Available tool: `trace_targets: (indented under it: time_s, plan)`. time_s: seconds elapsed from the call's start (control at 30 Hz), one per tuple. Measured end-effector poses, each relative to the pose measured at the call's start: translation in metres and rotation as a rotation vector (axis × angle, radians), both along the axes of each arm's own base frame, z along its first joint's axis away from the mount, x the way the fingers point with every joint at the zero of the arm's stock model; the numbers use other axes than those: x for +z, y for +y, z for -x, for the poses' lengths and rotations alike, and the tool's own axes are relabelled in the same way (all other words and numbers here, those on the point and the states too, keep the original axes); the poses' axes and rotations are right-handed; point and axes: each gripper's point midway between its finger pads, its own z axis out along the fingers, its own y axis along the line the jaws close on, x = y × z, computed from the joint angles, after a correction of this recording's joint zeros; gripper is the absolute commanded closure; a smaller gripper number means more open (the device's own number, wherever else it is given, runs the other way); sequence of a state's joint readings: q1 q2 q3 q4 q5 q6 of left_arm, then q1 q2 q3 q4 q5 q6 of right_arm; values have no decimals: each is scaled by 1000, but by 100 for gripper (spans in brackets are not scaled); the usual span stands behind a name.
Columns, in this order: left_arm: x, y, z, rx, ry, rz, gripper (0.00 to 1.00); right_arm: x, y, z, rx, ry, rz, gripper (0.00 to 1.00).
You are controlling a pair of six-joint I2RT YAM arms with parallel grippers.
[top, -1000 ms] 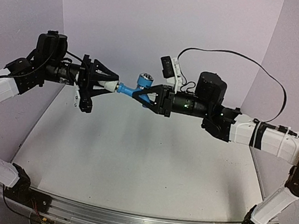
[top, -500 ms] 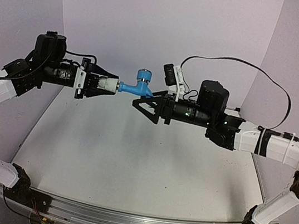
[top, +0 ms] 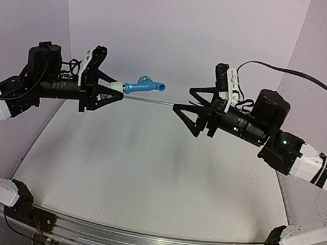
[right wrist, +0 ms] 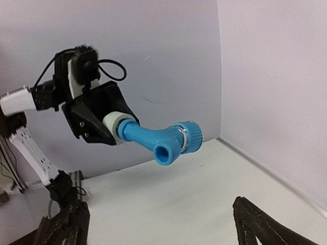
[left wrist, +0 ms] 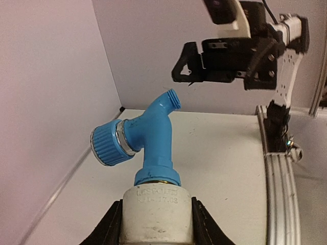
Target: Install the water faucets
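Faucet [left wrist: 153, 145], likely light and stiff plastic, juts from the white fitting [left wrist: 157, 212] clamped in the left gripper [top: 114, 87], with the splayed, empty right gripper [top: 183, 99] well apart from that fitting; its stem beside the fitting seems the surest hold.

The left wrist view's bottom edge cuts off the lower part of the fitting [left wrist: 157, 214] and all but the fingertips of the left pincer [left wrist: 156, 203]; the fitting's raised lettering is too blurred to read. The right pincer [right wrist: 157, 204] shows only finger ends at its own view's lower corners. From above, the knob on the tap [top: 144, 86] is small but can be made out
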State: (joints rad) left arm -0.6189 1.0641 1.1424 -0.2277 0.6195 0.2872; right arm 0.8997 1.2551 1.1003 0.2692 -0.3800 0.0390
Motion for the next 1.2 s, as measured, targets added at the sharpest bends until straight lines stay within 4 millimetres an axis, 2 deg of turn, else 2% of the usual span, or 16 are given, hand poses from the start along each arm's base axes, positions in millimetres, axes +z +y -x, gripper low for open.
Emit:
trace_targets:
  time_s: [0.13,0.3,0.5,0.67,0.9,1.2]
  plan:
    - [-2,-2,-6,54,334,117,100,-12,-5,9,14,-208,106,2]
    - [-11,-13,1,17,766,211,100,-49,-4,17,61,-504,280,2]
    - [-40,-22,18,-23,1231,220,100,-84,1,24,116,-859,390,2]
    - [-66,-25,29,-9,1537,200,100,-112,8,29,162,-1099,439,2]
    - [-74,-28,36,-1,1766,179,100,-114,21,29,111,-1380,432,4]
    - [-76,-29,40,3,1867,168,100,-131,43,24,66,-1586,450,13]
